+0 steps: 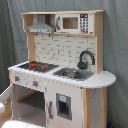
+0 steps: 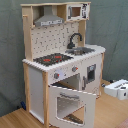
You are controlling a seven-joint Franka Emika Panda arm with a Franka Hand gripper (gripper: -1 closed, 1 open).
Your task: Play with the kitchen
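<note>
One kitchen [image 2: 65,60] stands on a wooden floor [image 2: 112,112] before grey curtain [image 1: 115,45]; gripper's state cannot be told.

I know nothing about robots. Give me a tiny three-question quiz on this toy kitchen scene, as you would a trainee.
1. True or false: the windowed oven door of the tall white and light-wood toy kitchen hangs open.
2. What sits directly above the black-red stovetop: A) microwave B) grey hood C) black faucet
3. Fill in: the faucet stands beside the ____.

Key: 1 true; 2 B; 3 sink. The robot's gripper is in the second exterior view.
</note>
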